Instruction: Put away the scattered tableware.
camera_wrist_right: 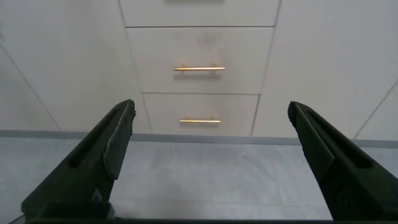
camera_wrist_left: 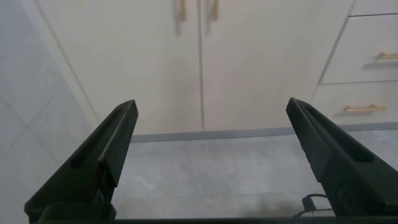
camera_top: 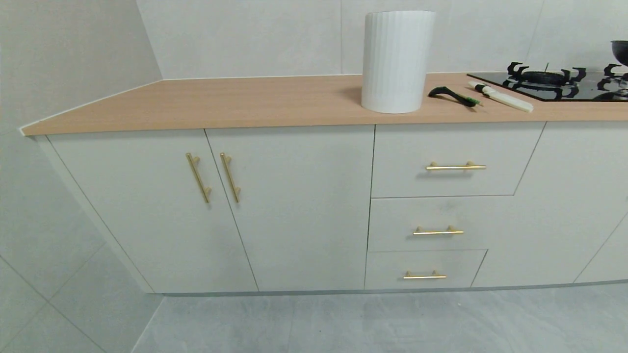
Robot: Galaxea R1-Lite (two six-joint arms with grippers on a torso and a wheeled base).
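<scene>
a pale tiled kitchen with a wooden counter over white cupboards. in the head view a tall ribbed white container stands on the counter, with a black utensil and a white knife lying just beside it, next to the stove; all sit well above and beyond both hands. the left gripper hangs low over the grey floor, jaws wide apart and holding nothing, facing the double doors. the right gripper, also spread open and unloaded, faces the lower drawers with gold handles.
</scene>
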